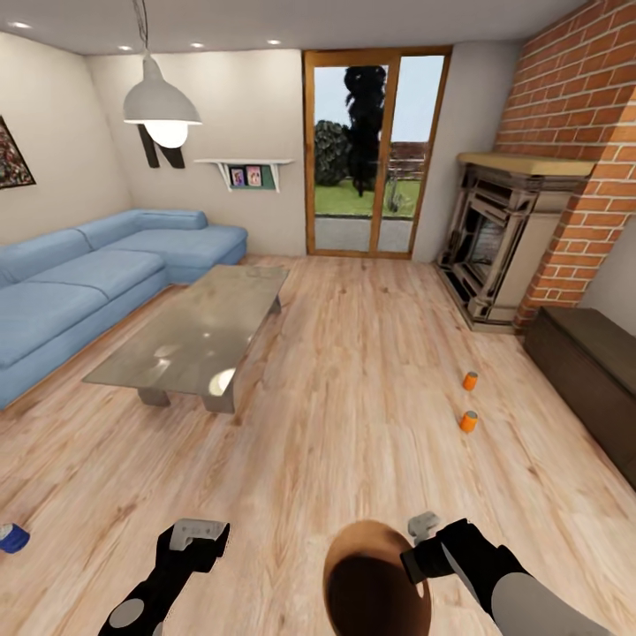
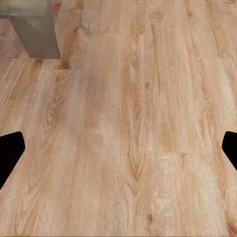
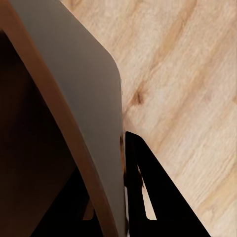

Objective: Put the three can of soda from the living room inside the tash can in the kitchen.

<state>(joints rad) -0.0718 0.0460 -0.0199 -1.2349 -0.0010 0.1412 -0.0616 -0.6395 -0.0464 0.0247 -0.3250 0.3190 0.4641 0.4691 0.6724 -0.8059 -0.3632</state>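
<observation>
Three cans lie on the plank floor (image 1: 371,424). Two orange cans (image 1: 470,381) (image 1: 468,421) stand upright, one just beyond the other, forward and to the right of the robot, between it and the fireplace (image 1: 503,238). A blue can (image 1: 12,537) rests at the far left, cut off by the frame edge; its attitude cannot be settled.

Bin (image 1: 375,579): carried at the robot's front, coppery inside turned up. Right gripper (image 1: 415,548) is pinched onto its rim; the right wrist view shows the wall (image 3: 74,98) passing between the dark fingers (image 3: 153,192), one inside, one outside.

Left gripper (image 1: 199,534): jaws spread wide, nothing between them; bare planks and a table leg (image 2: 37,29) lie beneath it.

Judgement: the orange cans lie on the occupied arm's side, well apart from both grippers. The free left arm is nearer the blue can. The base must close in before any pick.

Bin bottom is shadowed; contents cannot be confirmed.
</observation>
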